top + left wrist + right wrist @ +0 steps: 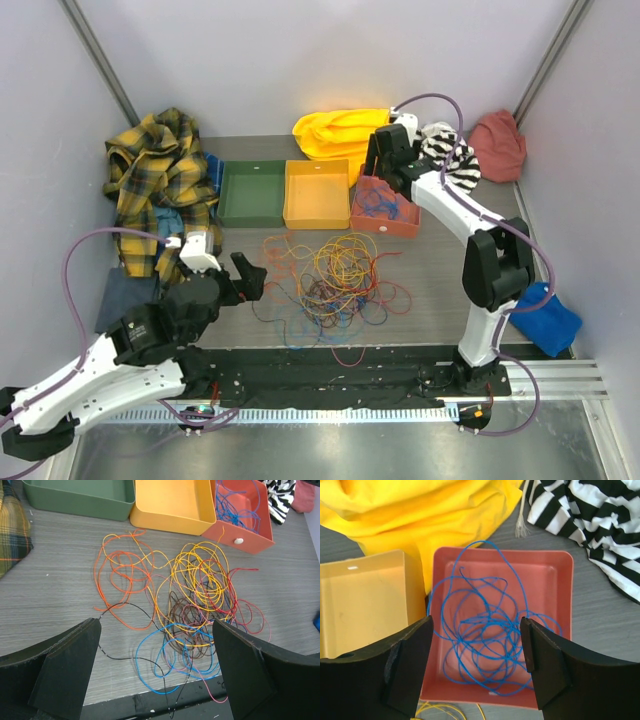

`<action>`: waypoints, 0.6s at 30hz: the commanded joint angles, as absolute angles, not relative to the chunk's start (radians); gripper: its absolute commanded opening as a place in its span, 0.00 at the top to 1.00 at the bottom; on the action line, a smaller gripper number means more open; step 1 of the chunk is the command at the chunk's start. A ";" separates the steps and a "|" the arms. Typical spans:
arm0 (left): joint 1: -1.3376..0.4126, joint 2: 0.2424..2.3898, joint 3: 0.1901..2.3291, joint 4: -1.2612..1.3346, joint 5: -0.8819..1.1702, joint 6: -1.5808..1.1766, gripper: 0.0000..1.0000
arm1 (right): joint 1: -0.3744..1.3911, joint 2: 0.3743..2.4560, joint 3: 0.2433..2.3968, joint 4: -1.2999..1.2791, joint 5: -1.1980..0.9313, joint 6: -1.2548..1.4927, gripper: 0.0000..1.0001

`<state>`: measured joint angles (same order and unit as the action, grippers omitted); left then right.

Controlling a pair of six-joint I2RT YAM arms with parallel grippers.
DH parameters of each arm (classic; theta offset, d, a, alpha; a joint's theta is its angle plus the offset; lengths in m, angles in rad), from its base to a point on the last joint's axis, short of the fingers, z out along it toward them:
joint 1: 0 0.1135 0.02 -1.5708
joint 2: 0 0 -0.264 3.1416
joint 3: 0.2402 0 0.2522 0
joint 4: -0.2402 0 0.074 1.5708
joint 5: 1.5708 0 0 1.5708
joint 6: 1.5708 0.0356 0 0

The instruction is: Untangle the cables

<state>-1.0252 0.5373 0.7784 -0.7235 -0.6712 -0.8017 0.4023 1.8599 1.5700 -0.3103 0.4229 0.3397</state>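
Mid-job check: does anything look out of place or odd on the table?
One loop of the blue cable pokes over the red tray's far rim. From the tangled pile, a dark cable and a red one trail onto the black base strip.

My right hand [476, 650] hangs with its two dark fingers [405, 670] spread wide above a shallow salmon-red plastic tray [557, 580], where a thin blue cable [485, 640] lies in loose overlapping loops. Just beside the tray's left side I see a square orange-yellow plastic bin [365, 605], with a crumpled bright yellow cloth [420, 515] behind both. A black-and-white striped cloth [590, 515] lies on the grey table [610, 630] at upper right, and bits of thin yellow cable [437, 710] show at the bottom edge.
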 commanded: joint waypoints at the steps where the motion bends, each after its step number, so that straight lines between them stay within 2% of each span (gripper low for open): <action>1: -1.023 0.560 0.776 -0.692 -0.660 -0.815 0.00 | 0.403 1.706 1.520 -0.301 0.495 0.367 0.21; 4: -1.023 0.575 0.776 -0.683 -0.657 -0.818 0.00 | 0.435 1.602 1.468 -0.345 0.545 0.376 0.21; 8: -1.023 0.586 0.767 -0.657 -0.658 -0.813 0.00 | 0.541 1.413 1.257 -0.279 0.385 0.377 0.24; 14: -1.025 0.650 0.772 -0.617 -0.638 -0.815 0.00 | 0.745 1.230 0.980 -0.263 0.325 0.448 0.31; 18: -1.023 0.695 0.759 -0.600 -0.623 -0.837 0.00 | 0.802 1.155 0.810 -0.201 0.302 0.521 0.35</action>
<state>-1.0252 0.6621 0.7689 -0.6640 -0.6338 -0.8082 0.7738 1.1980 0.9470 -0.2535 0.3355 0.4328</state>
